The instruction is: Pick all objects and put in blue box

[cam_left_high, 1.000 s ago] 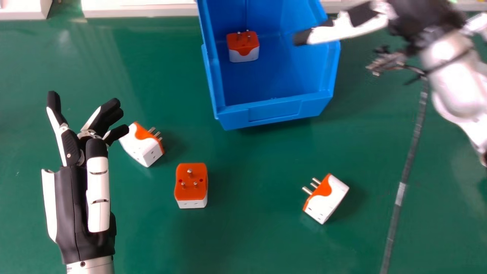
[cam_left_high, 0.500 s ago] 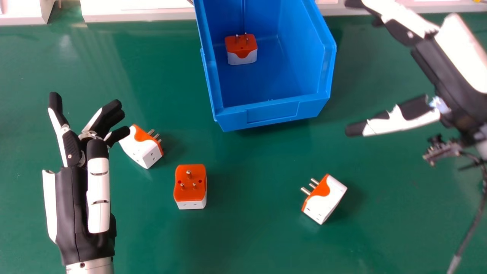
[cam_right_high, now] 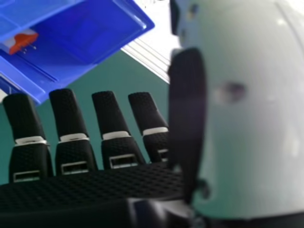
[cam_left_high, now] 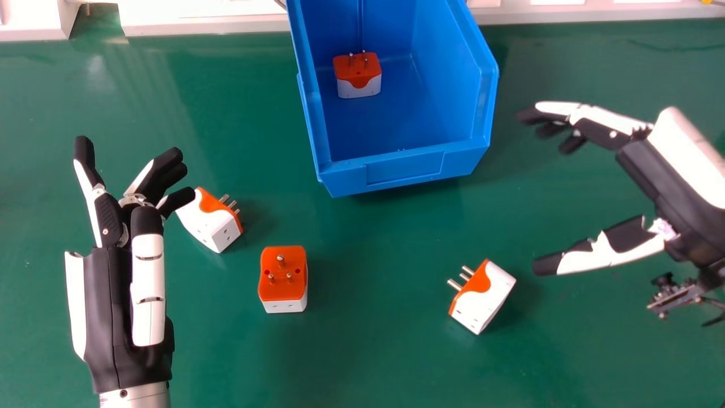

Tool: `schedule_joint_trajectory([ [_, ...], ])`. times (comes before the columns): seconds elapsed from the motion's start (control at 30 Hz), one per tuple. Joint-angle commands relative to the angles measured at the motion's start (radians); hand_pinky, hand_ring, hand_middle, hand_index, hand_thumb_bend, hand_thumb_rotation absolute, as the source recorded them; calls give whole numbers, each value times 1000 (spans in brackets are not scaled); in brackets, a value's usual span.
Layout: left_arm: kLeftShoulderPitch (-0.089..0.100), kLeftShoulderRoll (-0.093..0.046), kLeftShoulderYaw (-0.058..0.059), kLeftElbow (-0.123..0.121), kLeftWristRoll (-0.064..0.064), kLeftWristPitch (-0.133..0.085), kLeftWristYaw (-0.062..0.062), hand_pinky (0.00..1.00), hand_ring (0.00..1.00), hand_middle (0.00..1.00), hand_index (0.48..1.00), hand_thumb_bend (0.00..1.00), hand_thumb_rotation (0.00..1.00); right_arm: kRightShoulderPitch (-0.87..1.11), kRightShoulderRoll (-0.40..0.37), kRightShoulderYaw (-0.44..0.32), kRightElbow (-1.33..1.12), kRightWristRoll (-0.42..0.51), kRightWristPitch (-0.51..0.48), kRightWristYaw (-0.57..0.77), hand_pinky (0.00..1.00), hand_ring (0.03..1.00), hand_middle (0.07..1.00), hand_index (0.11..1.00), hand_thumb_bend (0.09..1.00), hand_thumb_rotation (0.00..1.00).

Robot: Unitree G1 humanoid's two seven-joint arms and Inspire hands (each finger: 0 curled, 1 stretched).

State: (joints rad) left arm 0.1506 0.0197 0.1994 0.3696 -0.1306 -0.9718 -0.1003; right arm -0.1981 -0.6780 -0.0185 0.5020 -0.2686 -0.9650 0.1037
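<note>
the orange-and-white three-pin plug adapter (cam_left_high: 487, 294) nearest the right hand (cam_left_high: 660, 181) lies on the green table (cam_left_high: 374, 351), left of the thumb's tip and closer to the robot, while that hand, fingers and thumb spread well apart, has moved from over the blue box (cam_left_high: 405, 164) to its right.

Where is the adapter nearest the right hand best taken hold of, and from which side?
Probably by the white body of that adapter, with the open right hand coming from the robot's right. The adapter lies on its side, its prongs pointing left, away from that hand, so its blocky end faces the approach.
</note>
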Motion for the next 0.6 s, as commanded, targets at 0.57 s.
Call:
schedule_joint_trajectory([
  [0.57, -12, 6, 3, -11, -6, -14, -4, 757, 824, 827, 783, 486, 890, -30, -16, 45, -18, -144, 12, 57, 788, 899, 932, 925, 1000, 276],
])
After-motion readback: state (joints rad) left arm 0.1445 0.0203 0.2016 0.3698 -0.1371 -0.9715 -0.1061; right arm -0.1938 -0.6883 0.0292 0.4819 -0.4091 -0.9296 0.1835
